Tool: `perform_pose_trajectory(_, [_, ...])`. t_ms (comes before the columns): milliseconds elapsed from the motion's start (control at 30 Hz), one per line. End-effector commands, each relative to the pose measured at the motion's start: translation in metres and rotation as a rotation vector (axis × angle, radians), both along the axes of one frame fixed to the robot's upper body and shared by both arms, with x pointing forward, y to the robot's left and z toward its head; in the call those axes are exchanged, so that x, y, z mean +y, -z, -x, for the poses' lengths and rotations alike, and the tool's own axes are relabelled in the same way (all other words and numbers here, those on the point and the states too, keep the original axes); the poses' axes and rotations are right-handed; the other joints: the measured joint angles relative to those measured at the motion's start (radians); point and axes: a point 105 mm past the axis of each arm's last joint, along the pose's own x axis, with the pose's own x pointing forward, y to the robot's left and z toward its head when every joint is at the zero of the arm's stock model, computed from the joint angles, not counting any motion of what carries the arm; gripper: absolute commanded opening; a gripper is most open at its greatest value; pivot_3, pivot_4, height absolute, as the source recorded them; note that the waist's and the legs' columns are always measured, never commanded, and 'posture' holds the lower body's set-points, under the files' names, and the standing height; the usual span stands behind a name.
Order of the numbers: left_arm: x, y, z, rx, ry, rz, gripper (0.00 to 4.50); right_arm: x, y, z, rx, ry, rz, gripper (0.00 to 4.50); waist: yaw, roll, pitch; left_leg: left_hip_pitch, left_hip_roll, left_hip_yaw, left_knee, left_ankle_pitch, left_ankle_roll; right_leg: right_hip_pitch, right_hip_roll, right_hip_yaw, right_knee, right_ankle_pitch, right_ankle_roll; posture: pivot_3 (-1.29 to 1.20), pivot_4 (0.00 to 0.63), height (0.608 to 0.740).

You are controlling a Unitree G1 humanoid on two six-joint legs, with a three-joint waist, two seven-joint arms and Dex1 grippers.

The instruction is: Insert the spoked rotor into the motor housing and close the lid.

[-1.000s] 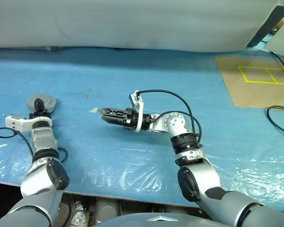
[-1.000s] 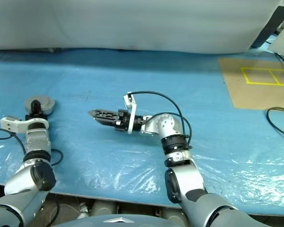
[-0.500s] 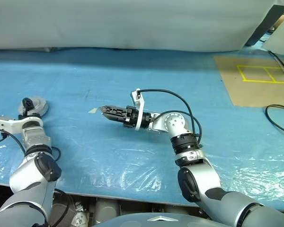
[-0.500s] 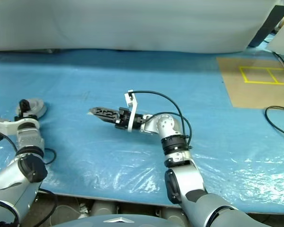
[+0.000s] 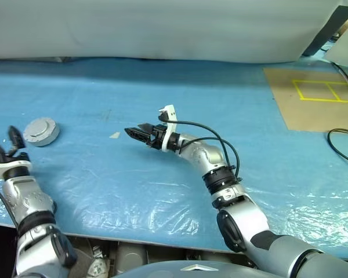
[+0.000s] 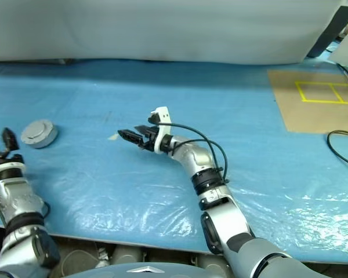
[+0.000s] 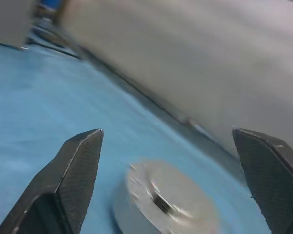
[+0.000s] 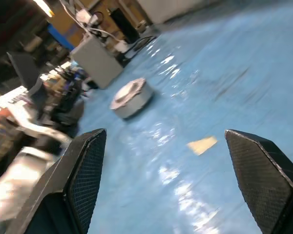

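The motor housing [image 5: 41, 131] is a short grey cylinder standing on the blue sheet at the far left. The lid [image 7: 168, 197], a flat silver disc with a small central hub, lies on top of it. The spoked rotor is hidden. My left gripper [image 5: 4, 143] is open and empty, hovering a little nearer to me than the housing and apart from it. In the left wrist view the housing sits between and beyond the two fingers [image 7: 73, 180]. My right gripper [image 5: 134, 130] is open and empty near the table's middle, pointing left toward the housing [image 8: 132, 97].
A small pale scrap of tape [image 5: 114, 135] lies just left of the right gripper. A brown cardboard sheet [image 5: 313, 98] with yellow tape lines lies at the back right, and a black cable [image 5: 342, 139] runs beside it. A grey padded wall borders the table's far side.
The left gripper opened, let go of the lid on the housing and drew back toward me. The right gripper rolled its wrist and reached a little further forward.
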Motion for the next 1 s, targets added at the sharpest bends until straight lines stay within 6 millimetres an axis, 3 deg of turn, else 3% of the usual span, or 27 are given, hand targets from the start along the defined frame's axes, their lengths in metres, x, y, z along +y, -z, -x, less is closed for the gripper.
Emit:
perform_pose_trajectory(33, [-0.058,-0.025,-0.003,0.016,0.277,-0.265,4.44,0.008,-0.018,0.011,-0.213,-0.014,-0.022,4.12,-0.007,-0.003,0.001,0.000,0.000,0.000,0.000,0.000,0.000,0.000,0.000,0.000,0.000,0.000,0.000,0.00,0.150,0.740])
perform_pose_trajectory(133, [-0.100,-0.029,0.001,0.039,0.480,-0.444,4.44,-0.001,-0.012,0.013,-0.292,-0.027,0.048,4.12,-0.011,-0.004,0.001,0.002,0.000,0.000,0.000,0.000,0.000,0.001,0.000,0.000,0.000,0.000,0.000,0.00,0.150,0.740])
perform_pose_trajectory(267, [-0.129,-0.033,0.002,0.057,0.621,-0.624,4.50,-0.017,0.002,0.013,-0.333,-0.045,0.148,4.48,-0.012,-0.003,0.002,0.003,0.000,0.000,0.000,0.001,0.002,0.001,0.000,0.001,0.001,0.000,0.000,0.00,0.150,0.740])
perform_pose_trajectory(533, [-0.134,-0.031,-0.001,0.089,0.653,-0.683,4.50,-0.047,0.005,0.004,-0.348,0.043,0.188,4.48,-0.030,-0.001,0.003,0.004,0.000,0.001,-0.001,0.001,0.002,0.001,0.001,0.002,0.001,0.000,0.000,0.00,0.150,0.740])
perform_pose_trajectory(700, [-0.141,-0.028,0.000,0.105,0.704,-0.693,4.50,-0.046,0.013,0.017,-0.357,-0.017,0.218,4.48,-0.037,-0.001,0.003,0.004,0.000,0.001,-0.001,0.001,0.002,0.002,0.001,0.002,0.000,0.000,0.000,0.00,0.150,0.740])
perform_pose_trajectory(1000, [-0.138,-0.025,0.003,0.120,0.712,-0.729,4.50,-0.044,0.014,0.016,-0.386,-0.025,0.246,4.48,-0.038,-0.001,0.003,0.004,0.000,0.001,-0.001,0.001,0.003,0.002,0.001,0.002,0.001,0.000,0.000,0.00,0.150,0.740])
